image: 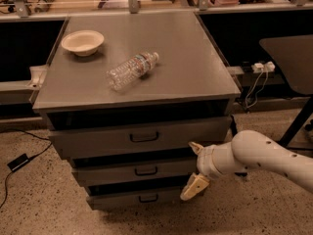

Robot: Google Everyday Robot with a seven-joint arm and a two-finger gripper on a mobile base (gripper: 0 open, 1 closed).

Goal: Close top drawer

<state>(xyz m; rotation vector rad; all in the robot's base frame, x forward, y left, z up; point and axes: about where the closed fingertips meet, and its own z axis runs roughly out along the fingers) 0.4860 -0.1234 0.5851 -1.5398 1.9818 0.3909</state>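
The top drawer point(98, 141) is the widest grey front of the grey cabinet point(186, 77), with a small dark loop handle point(144, 137). It sits pushed in under the cabinet top, with a dark gap above its front. My gripper point(193, 168) is at the lower right of the cabinet, in front of the right end of the middle drawer point(107, 173). Its two cream fingers point(194, 186) are spread open and hold nothing. The white arm point(264, 158) reaches in from the right.
A cream bowl point(82, 42) and a clear plastic bottle point(131, 70) lying on its side rest on the cabinet top. The bottom drawer point(117, 199) is below. A dark table point(293, 58) stands at right, with a power strip point(261, 66) behind. A black adapter point(19, 161) lies on the floor at left.
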